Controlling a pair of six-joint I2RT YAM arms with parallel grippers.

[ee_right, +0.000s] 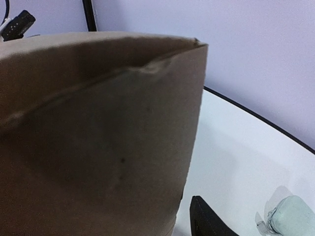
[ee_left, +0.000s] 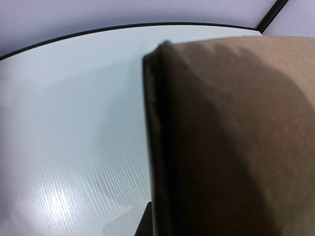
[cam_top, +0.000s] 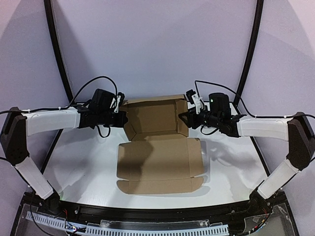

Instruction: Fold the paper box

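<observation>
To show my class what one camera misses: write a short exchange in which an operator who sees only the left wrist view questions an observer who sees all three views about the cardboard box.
Operator: I see only one edge of the paper box above the white table. How far along is the fold?
Observer: From above, the far half is raised with its side walls standing. The near lid panel lies flat on the table.
Operator: Where is the other arm?
Observer: The right gripper is at the box's right wall, directly across from the left gripper at the left wall.
</observation>
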